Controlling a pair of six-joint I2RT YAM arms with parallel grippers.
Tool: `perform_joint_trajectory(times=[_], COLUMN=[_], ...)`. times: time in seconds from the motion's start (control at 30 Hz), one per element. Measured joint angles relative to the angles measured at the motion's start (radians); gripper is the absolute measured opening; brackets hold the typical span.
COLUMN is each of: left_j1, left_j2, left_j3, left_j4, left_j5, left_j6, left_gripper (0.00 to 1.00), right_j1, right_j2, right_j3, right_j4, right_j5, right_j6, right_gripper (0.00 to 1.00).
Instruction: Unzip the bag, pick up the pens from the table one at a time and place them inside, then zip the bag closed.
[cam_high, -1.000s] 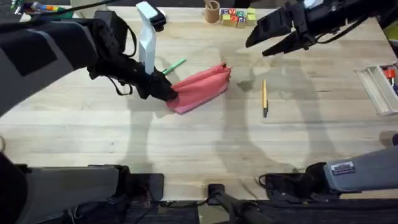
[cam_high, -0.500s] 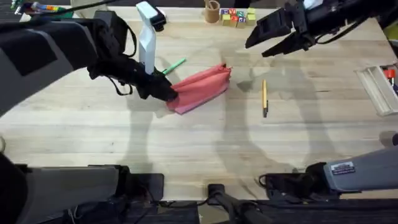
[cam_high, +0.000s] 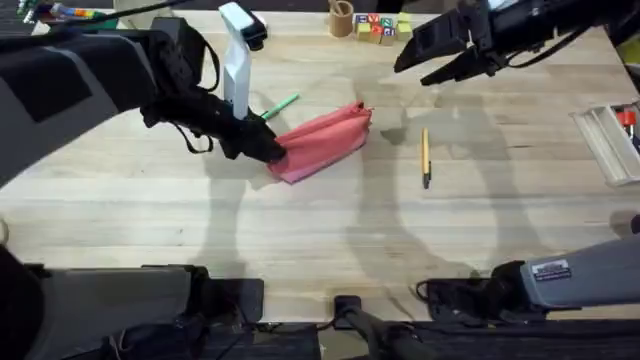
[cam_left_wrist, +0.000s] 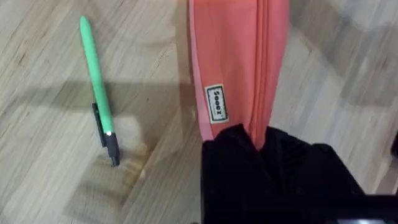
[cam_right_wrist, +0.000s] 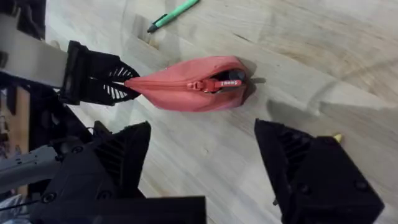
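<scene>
At the left of the light-wood butcher-block table (cam_high: 300, 230), my left gripper (cam_high: 268, 148) pinches the near end of the soft coral-pink fabric pouch (cam_high: 322, 140), its black fingers (cam_left_wrist: 267, 162) pressed together on the fabric at the zipper seam. I judge the step in hand to be the unzipping: this grip should hold firm and low as an anchor, keeping the pouch taut along its length so the slider runs without bunching the cloth. Just beside the pouch, on its far side, lies the slim light green pen with a dark tip (cam_high: 279, 105), apart from the fabric and angled away from it.

Toward the middle, the right wrist view shows the zipper slider (cam_right_wrist: 198, 85) sitting close to the pouch's far end, with a small opening past it. The slim yellow pen with a dark tip (cam_high: 425, 157) lies near the pouch on its right, not touching it.

At the right, my right gripper (cam_high: 425, 62) hangs above the table with its jaws spread wide, well apart from the pouch. I would bring it down onto the pull tab squarely and draw it along the seam toward my left gripper.
</scene>
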Motion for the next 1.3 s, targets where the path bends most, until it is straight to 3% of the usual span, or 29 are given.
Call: perform_joint_trajectory(times=[0.83, 1.3], left_j1=[0.0, 0.0], left_j2=[0.0, 0.0], left_j3=[0.0, 0.0], left_j4=[0.0, 0.0], left_j5=[0.0, 0.0], left_j6=[0.0, 0.0], left_gripper=[0.043, 0.043], right_j1=[0.148, 0.189], right_j2=[0.22, 0.265], right_j3=[0.004, 0.004], right_j4=[0.068, 0.11], right_j5=[0.0, 0.0], right_j6=[0.0, 0.0], right_gripper=[0.995, 0.995])
